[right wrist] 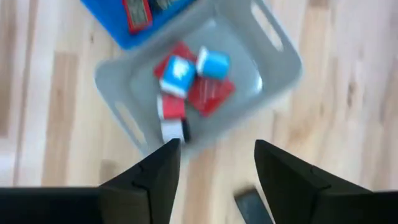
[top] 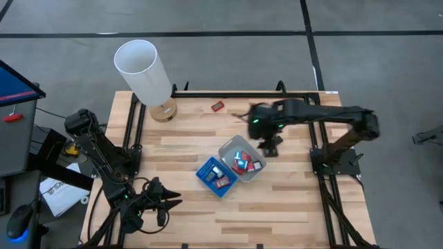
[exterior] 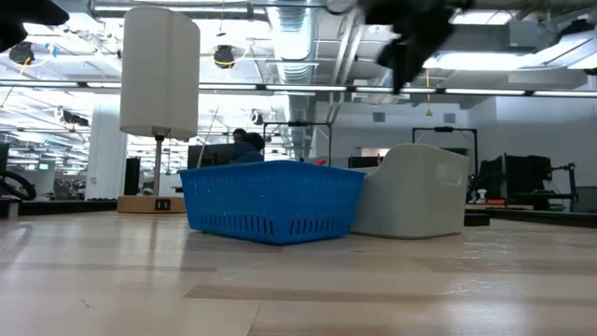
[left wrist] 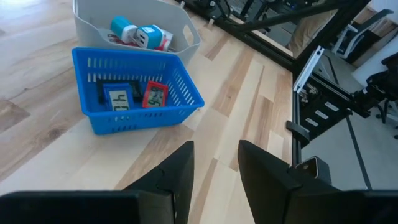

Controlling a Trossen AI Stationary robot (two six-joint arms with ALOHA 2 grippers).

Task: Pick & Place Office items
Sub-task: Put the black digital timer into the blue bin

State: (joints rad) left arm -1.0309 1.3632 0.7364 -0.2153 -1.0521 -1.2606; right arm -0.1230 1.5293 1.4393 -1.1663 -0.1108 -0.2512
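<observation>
The wooden worktop (top: pixel 277 207) stands on a grey floor. At its left near corner the left pincer (top: pixel 165 203) waits, its fingers a little apart and holding nothing. Near the far edge stands a white cylinder (top: pixel 143 69). In the middle the blue tray (top: pixel 208 181) touches the grey tray (top: pixel 228 148); both hold office items (right wrist: pixel 186 78), and one red item (top: pixel 217 106) lies alone near the far edge. The right pincer (top: pixel 271 146) hovers just beside the grey tray, open and empty.
</observation>
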